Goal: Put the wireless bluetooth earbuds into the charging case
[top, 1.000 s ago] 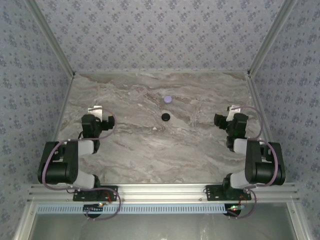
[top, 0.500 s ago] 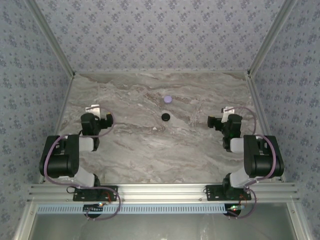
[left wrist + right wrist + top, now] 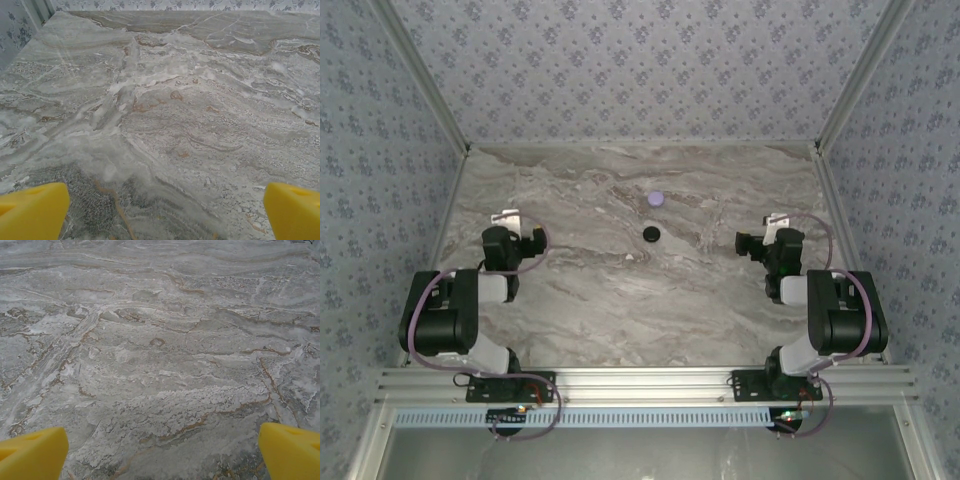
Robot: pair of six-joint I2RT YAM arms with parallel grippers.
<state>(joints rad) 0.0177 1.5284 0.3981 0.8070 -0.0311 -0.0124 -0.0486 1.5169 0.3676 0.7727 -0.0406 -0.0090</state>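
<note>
The left gripper (image 3: 518,236) has its jaws spread wide. In its wrist view the two yellow fingers (image 3: 32,212) sit at the far corners of the bottom edge, with bare marble between them and nothing held. It hangs over the table (image 3: 620,310) well to the left of the black case (image 3: 651,233), roughly level with it and pointing toward the far side.

The right gripper (image 3: 757,241) is spread just as wide. Its yellow fingertips (image 3: 292,452) also frame only grey-veined stone, with nothing in between. It sits well to the right of the black case, at about the same depth, and is turned toward the far side.

The black case is a small round disc lying flat near the middle of the table, about midway between the two grippers and touching neither. A lavender case (image 3: 656,198), also round and flat, lies just beyond the black case toward the back wall. The two cases are close but clearly apart.

The earbuds are too small to pick out from above. I cannot tell whether they lie loose near the black case or sit inside the cases.

Both arms are folded back, their elbows on the near side of the black case. Their bases are bolted to a metal rail (image 3: 640,381) along the near edge. Blue patterned walls (image 3: 640,70) close in the table behind and on both sides.
</note>
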